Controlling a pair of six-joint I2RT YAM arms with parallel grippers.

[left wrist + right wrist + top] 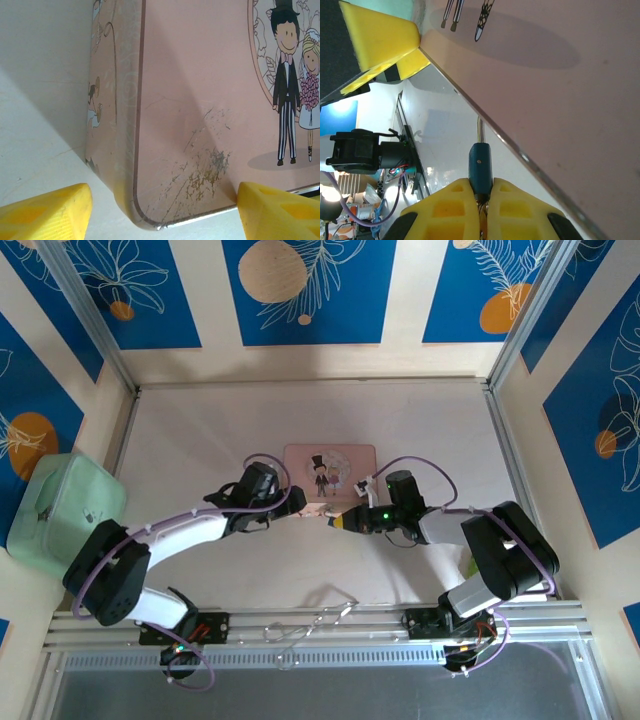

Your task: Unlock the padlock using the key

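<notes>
Near the middle of the table [200,430], the right gripper [481,186] was clamped tight on the key in the padlock. It pinched the key below the blue body, and the silvery part pointed up to the near rim of the pink tin [200,90]. The left gripper [283,496] stood wide, its yellow fingers [45,210] straddling the tin's near left corner.

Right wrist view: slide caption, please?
Right fingers shut on the key in the blue padlock, beside the pink tin's edge.
</notes>
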